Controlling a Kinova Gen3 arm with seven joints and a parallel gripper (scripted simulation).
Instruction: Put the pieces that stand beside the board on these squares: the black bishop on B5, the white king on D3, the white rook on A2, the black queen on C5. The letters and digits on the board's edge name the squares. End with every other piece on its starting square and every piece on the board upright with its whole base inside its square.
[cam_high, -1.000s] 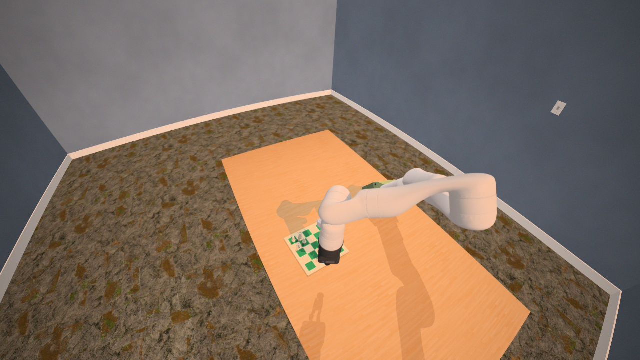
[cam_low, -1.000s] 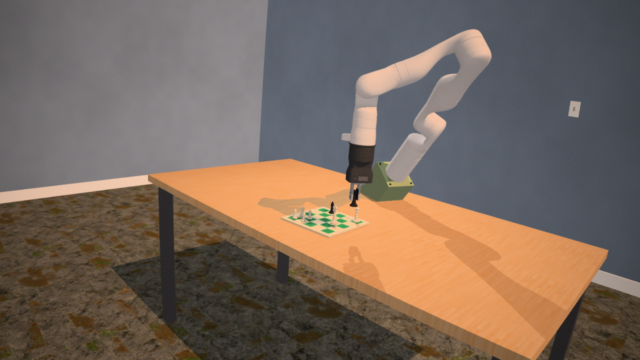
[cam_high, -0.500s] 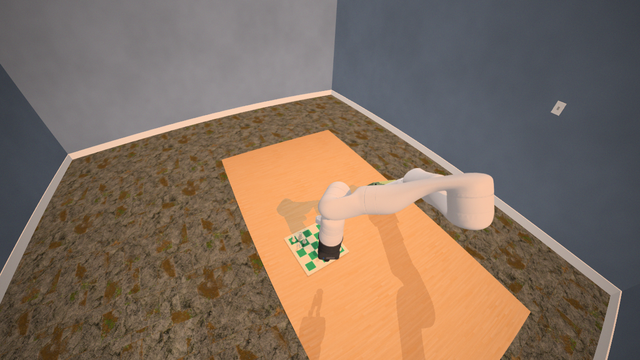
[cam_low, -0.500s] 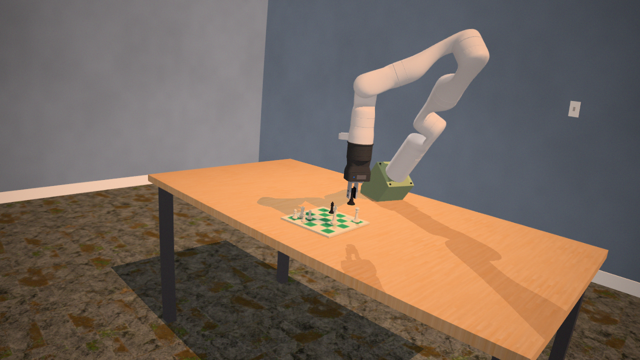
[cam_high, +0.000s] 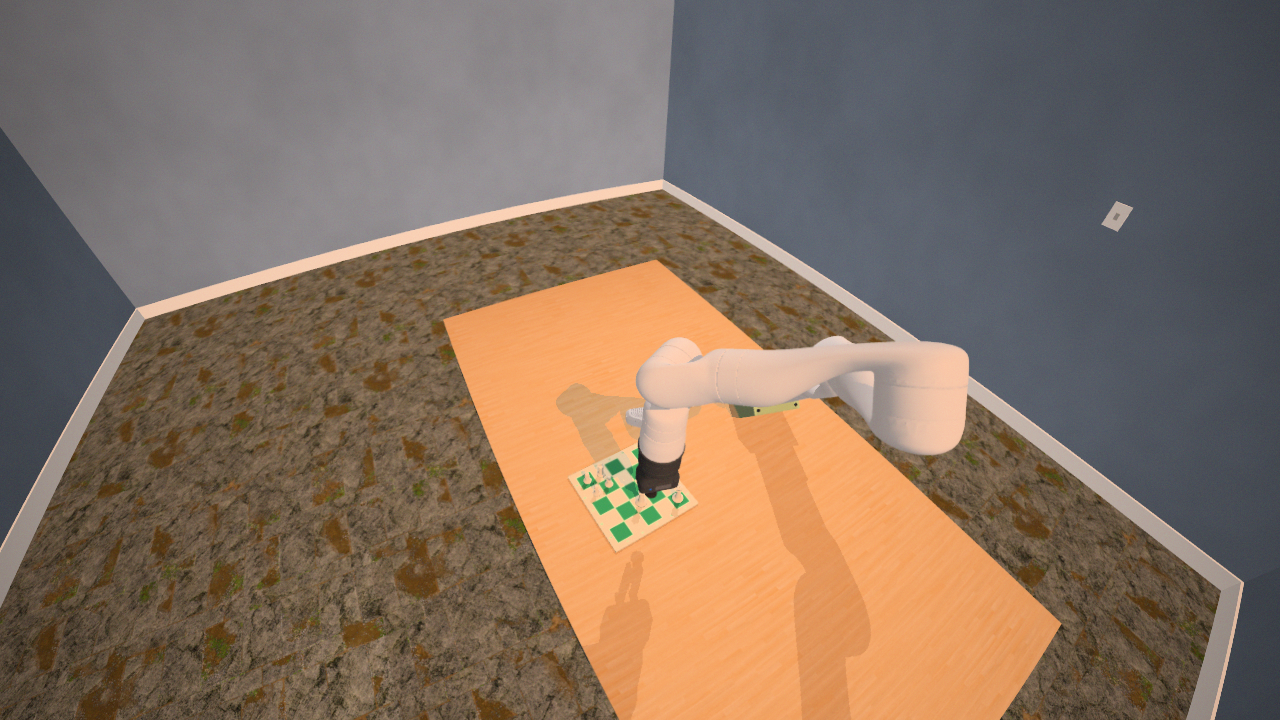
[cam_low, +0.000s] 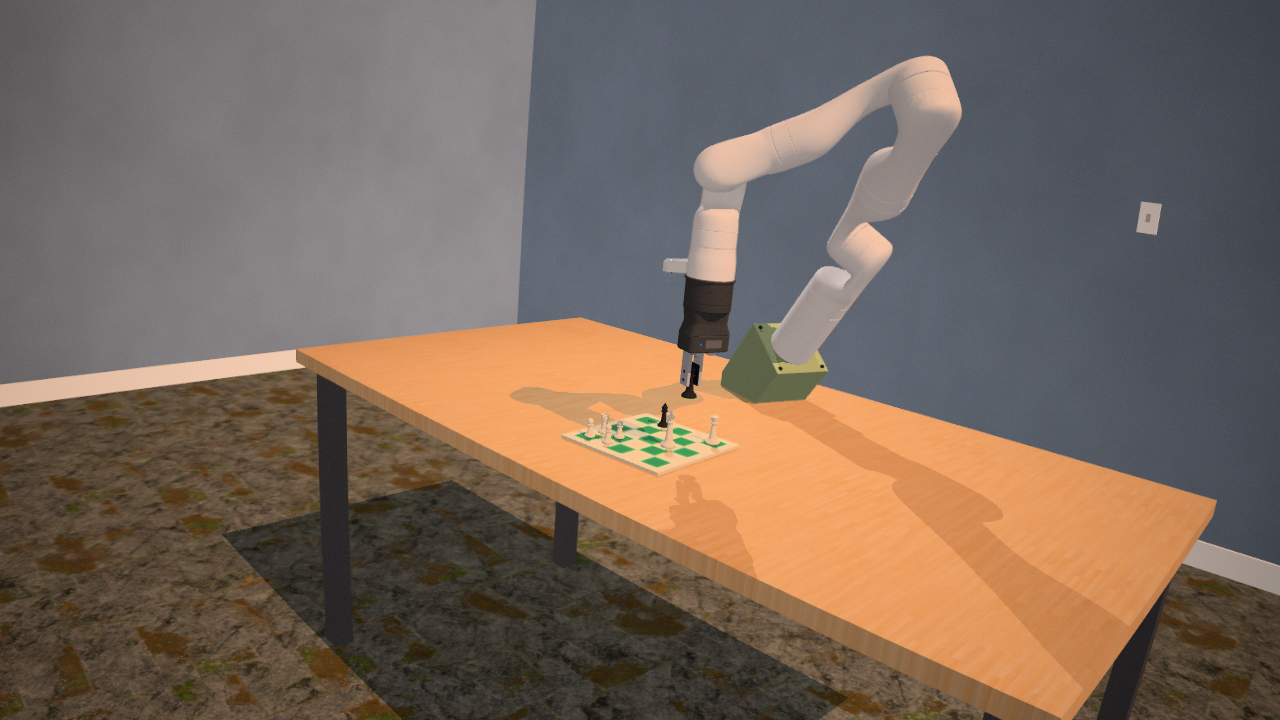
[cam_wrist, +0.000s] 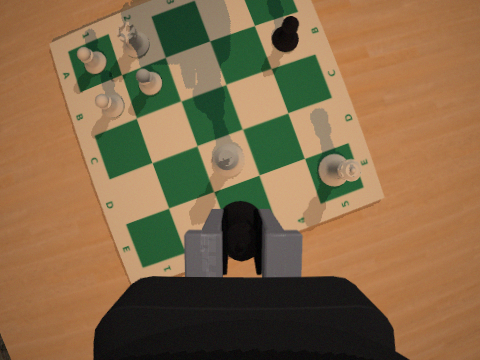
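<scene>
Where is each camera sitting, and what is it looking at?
Top: high up in the room, looking down at the orange wooden table; the whole white arm shows.
Exterior: off to the side, facing the table's long edge; arm and green base show.
Wrist: on the arm, looking straight down; only the tool shows, gripping a black chess piece.
All share the green-and-cream chessboard.

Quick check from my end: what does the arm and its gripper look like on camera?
The arm has smooth, rounded off-white links on an olive-green wedge base. The gripper has a glossy black body and two blocky grey fingers. No cables show.
</scene>
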